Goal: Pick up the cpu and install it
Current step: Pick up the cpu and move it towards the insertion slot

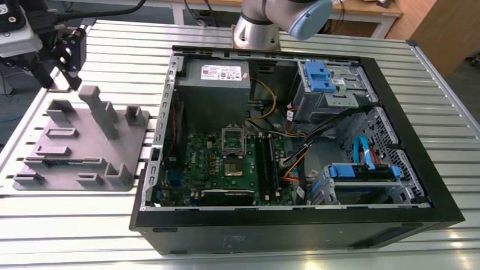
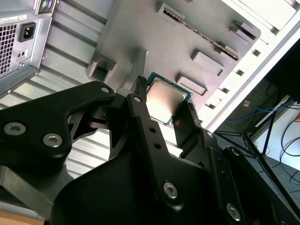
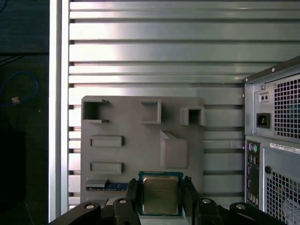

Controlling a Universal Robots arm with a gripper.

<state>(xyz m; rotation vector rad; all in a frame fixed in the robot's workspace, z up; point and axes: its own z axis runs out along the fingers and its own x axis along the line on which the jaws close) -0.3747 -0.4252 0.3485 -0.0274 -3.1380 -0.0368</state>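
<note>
The cpu (image 3: pixel 160 197) is a small square chip with a dull silver top and a green rim. My gripper (image 3: pixel 160 187) is shut on it, with one black finger on each side edge. The second wrist view shows the same grip, with the cpu (image 2: pixel 164 101) between the fingers of the gripper (image 2: pixel 162 96). In the exterior view the gripper (image 1: pixel 60 79) hangs over the far end of the grey holder plate (image 1: pixel 78 146), at the view's left. The open computer case (image 1: pixel 300 140) lies beside it, and its motherboard (image 1: pixel 217 169) carries a cpu socket (image 1: pixel 234 169) under a raised silver frame (image 1: pixel 234 140).
The holder plate (image 3: pixel 140 140) has raised blocks and slots, and a narrow green strip (image 3: pixel 105 186) rests in one slot. The case's rear panel (image 3: pixel 274 150) stands close to the plate. Inside the case are a power supply (image 1: pixel 213 79), blue drive bays (image 1: pixel 360 171) and loose cables. The arm's base (image 1: pixel 259 28) stands behind the case.
</note>
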